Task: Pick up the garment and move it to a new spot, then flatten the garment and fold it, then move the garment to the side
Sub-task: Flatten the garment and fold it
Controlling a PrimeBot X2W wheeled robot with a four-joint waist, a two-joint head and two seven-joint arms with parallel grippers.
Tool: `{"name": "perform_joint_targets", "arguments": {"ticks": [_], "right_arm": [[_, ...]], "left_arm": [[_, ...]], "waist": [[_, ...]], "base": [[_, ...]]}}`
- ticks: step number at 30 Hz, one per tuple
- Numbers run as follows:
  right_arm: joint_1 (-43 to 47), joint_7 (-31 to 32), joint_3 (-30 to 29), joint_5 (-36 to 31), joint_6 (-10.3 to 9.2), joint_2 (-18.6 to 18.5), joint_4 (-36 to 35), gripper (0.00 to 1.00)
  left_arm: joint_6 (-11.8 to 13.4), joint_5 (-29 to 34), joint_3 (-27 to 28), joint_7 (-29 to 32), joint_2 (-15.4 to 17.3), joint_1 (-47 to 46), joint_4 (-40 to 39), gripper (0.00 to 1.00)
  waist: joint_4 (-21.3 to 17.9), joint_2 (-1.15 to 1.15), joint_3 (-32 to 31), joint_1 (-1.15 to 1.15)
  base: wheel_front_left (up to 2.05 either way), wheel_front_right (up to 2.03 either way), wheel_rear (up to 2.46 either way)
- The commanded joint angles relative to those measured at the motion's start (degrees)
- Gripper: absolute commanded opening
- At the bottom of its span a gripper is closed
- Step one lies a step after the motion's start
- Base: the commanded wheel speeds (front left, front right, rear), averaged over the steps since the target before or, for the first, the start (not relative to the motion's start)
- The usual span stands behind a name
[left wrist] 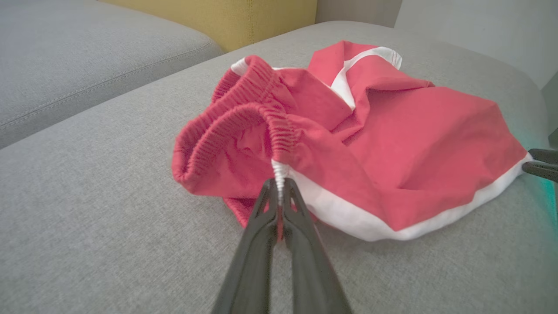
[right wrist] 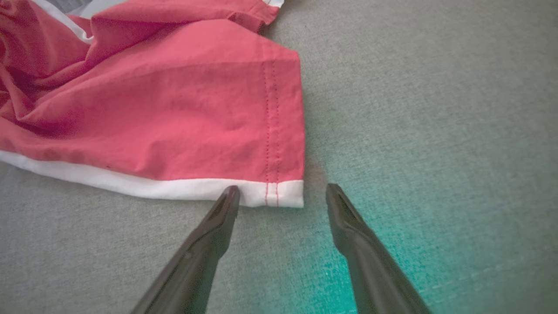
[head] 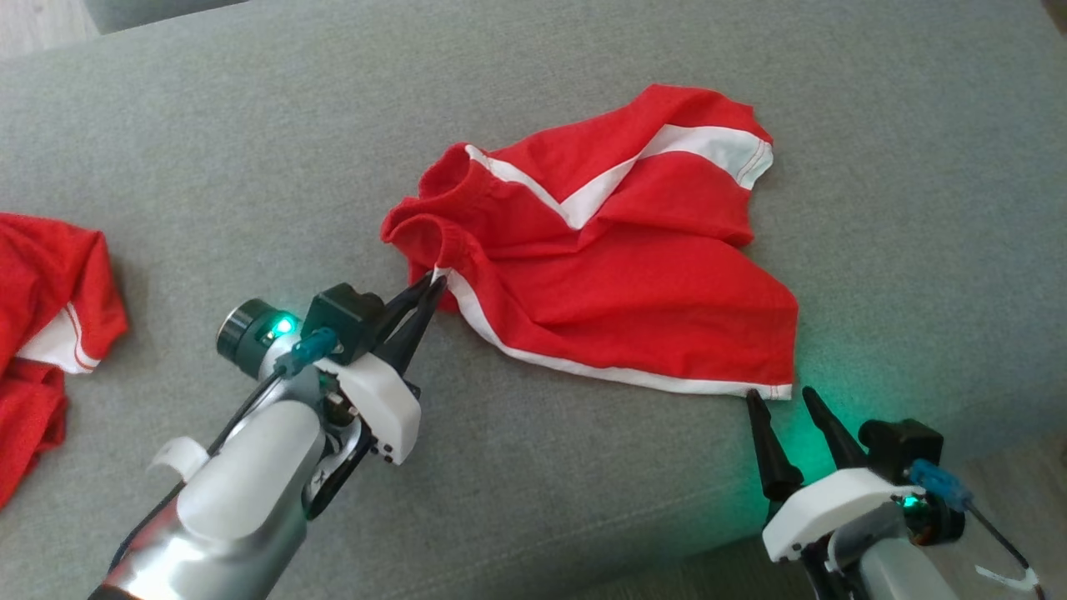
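The garment (head: 633,283), a pair of red shorts with white side stripes, is seen lying crumpled on a grey upholstered seat (head: 250,125), between its middle and its right edge. The elastic waistband is turned toward the seat's left side and stands partly open; the leg hems are spread toward the right and toward the near edge.

The left gripper (head: 433,283) is clamped on the garment: its two dark fingers are pressed together on the white seam at the near end of the waistband, as is shown plainly in the left wrist view (left wrist: 279,185), where a fold of white cloth is pinched between the tips.

The right gripper (head: 779,396) is held with its fingers apart at the near right corner of the hem, close to the seat's near edge. In the right wrist view (right wrist: 282,188) one fingertip is set against the white stripe and the other lies on bare upholstery just beside the corner. Nothing is gripped by it.

A second red garment (head: 42,317) is heaped at the seat's left edge, well apart from the first. A yellow cushion (left wrist: 244,22) is seen beyond the seat.
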Motion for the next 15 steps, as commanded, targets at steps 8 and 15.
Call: {"name": "perform_joint_targets", "arguments": {"ticks": [8,15], "right_arm": [[-3.15,-2.22,2.85,0.46,0.37,-0.27,1.54,0.00],[-4.46,-4.75,3.05,-2.03,0.37,-0.27,-0.16,0.00]], "left_arm": [[0.63,-0.74,1.84,0.00,2.29,-2.41,-2.66,0.00],[1.34,-1.17,2.31,-0.43,2.68,-2.32,-3.36,0.00]], "waist": [[0.81,0.00,-0.01,0.00],[1.53,0.00,-0.58,0.00]], "base": [[0.00,0.00,0.00],[0.00,0.00,0.00]]}}
